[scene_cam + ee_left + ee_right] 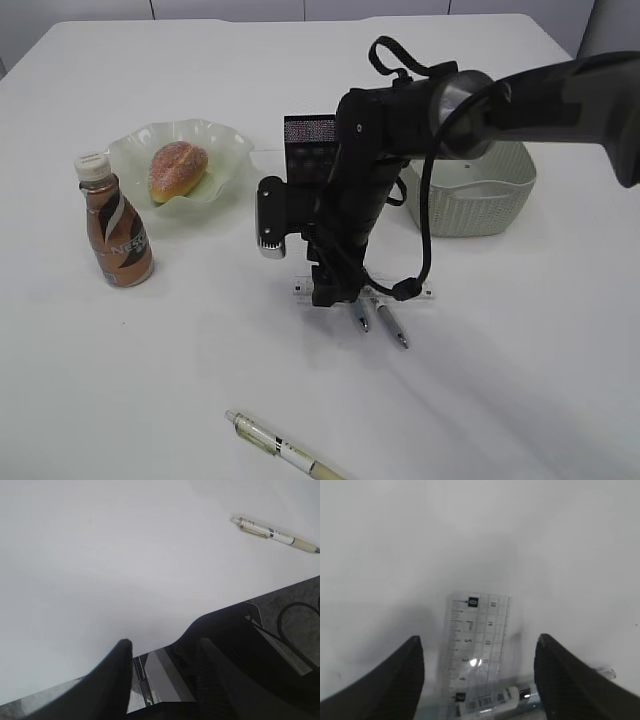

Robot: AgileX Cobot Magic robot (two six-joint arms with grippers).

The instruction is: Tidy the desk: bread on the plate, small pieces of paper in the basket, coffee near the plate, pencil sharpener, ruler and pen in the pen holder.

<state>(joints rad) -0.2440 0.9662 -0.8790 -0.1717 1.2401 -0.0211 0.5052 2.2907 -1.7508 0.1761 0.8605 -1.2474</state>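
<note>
Right gripper (479, 680) jaws spread above clear ruler (477, 645); exterior view partly hides ruler behind arm, shows pen (285, 450).

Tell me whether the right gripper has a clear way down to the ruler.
Probably yes. The right gripper hangs open straight over the clear ruler, its fingers either side, with only a pen lying across the ruler.
</note>
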